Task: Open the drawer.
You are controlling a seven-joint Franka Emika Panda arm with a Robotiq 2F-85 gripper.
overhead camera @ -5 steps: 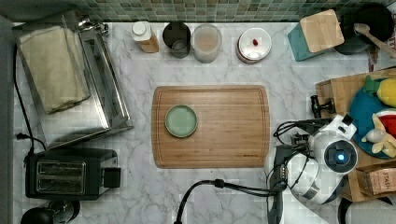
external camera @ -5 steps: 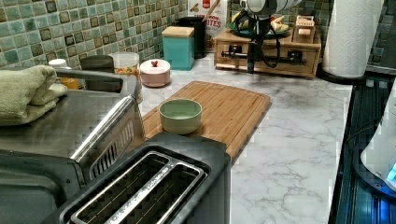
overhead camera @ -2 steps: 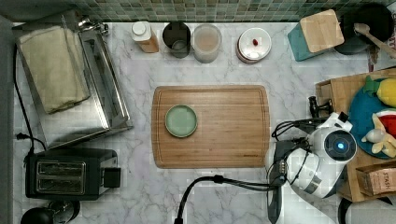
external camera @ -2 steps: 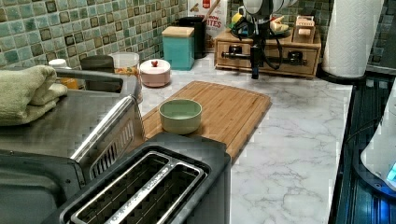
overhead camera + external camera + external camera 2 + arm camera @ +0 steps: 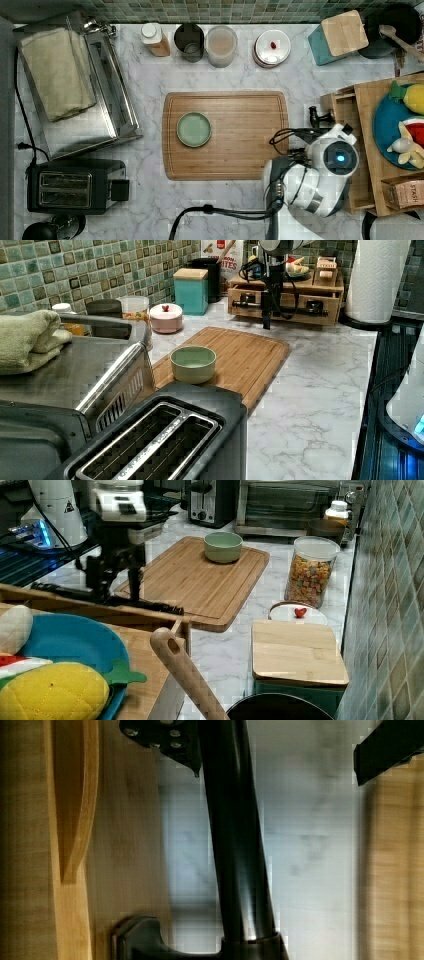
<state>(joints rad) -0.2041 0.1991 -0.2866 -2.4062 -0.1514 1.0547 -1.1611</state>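
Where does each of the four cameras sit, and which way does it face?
Top view: overhead, facing down on the marble counter; white arm at lower right.
Left view: low behind the black toaster, facing the wooden drawer unit; the hand hangs there.
Right view: above the drawer unit, facing back toward the toaster.
Wrist view: on the arm, close on the long black bar handle.
Left and right views share the pale green bowl on the bamboo cutting board.

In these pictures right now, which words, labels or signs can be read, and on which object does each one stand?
"STASH": on the brown box at the top view's right edge, on the wooden organizer.
"ITES": end of a cut-off word on the box by the tiled wall in the left view.
A triangular warning sign on the white robot base in the right view: its symbol is too small to read.
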